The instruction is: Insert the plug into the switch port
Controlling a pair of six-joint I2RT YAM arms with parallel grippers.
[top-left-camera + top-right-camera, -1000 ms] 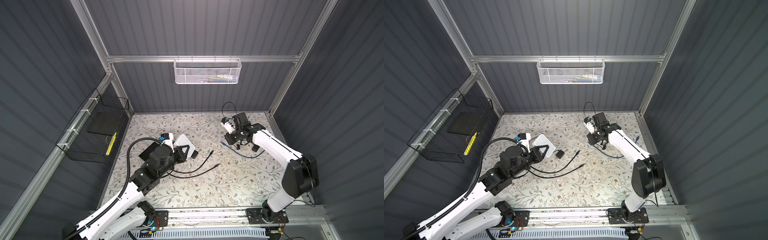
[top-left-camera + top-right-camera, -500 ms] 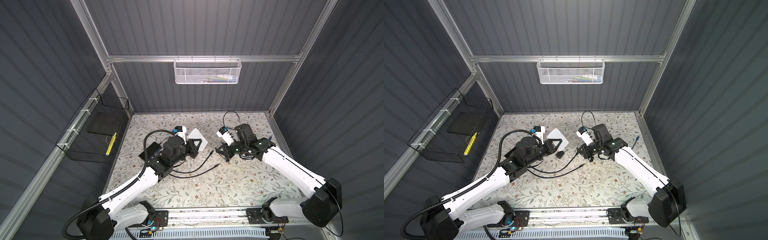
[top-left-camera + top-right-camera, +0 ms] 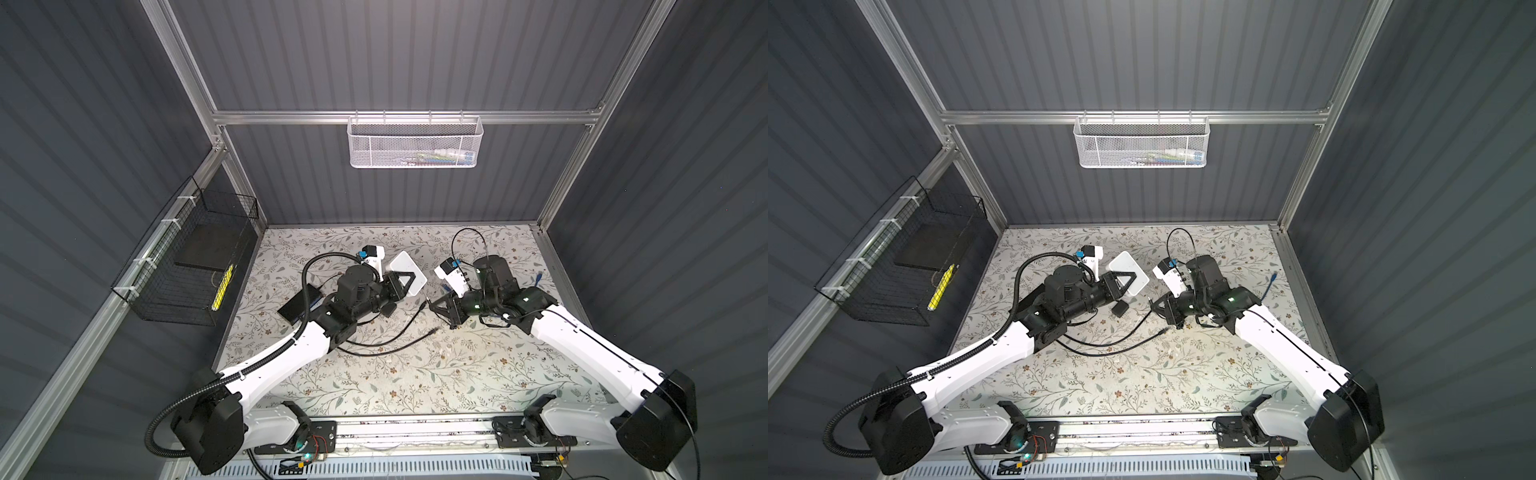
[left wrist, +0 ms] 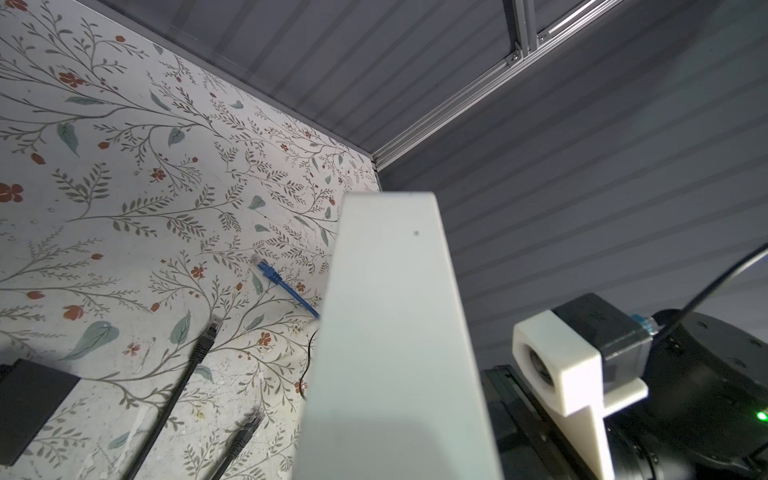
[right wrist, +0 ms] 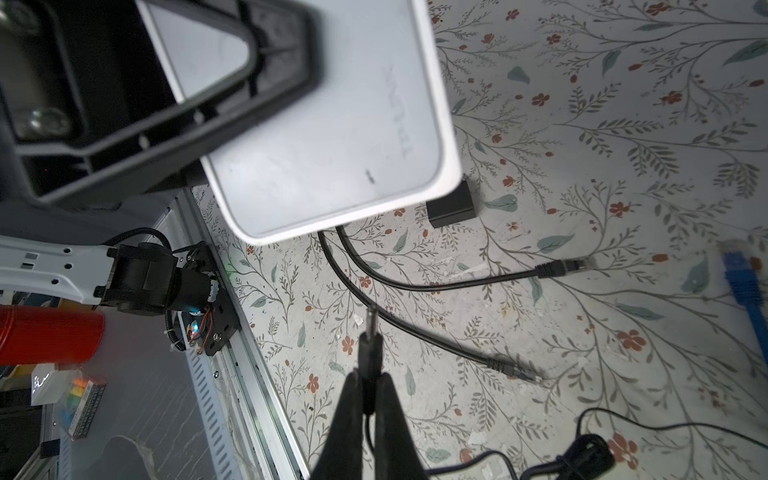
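**Switch**: white, flat, with rounded corners and grey lettering on its broad face. It is held tilted and clear of the floral surface. The left wrist view shows only one narrow white side of it. I cannot tell from any view which edge carries the ports.

**Left end effector**: clamped on the switch across its two broad faces. One black triangular finger lies flat against the lettered face.

**Right end effector**: its fingers are pressed together on the sleeve of the black barrel plug. The bare metal pin sticks out ahead of the fingertips and points toward the switch's rounded edge.

**Plug vs. switch:** the two are near each other but apart, with no contact. In both top views the pin sits just off the switch's lower corner, in the gap between the two end effectors.

**Around the switch:**
- A black adapter block sits on the surface, partly tucked beneath one corner of the switch.
- Two black network cables come out from under the switch and run across the surface. Their connector ends lie loose, away from the switch. One cable crosses between the switch and the pin, lower down, flat on the surface.
- A blue network cable lies farther from the switch than the black ones, past the right end effector. Its connector rests free on the surface.
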